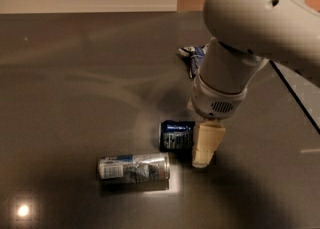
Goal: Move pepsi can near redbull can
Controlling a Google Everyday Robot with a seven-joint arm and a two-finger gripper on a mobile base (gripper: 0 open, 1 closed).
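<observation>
dim warm light, lamp glare low left on table, shadow under gripper near centre

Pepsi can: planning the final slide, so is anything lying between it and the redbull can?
Nothing visible does. The pepsi can lies just behind and right of the redbull can, with only tabletop between them. The end effector sits at the pepsi can's right end; the crumpled bag is farther back.

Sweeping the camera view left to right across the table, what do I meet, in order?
redbull can → pepsi can → gripper, down at the pepsi can's right end. The bag farther back spans the same stretch as the pepsi can and gripper, so I leave it out of the order.
</observation>
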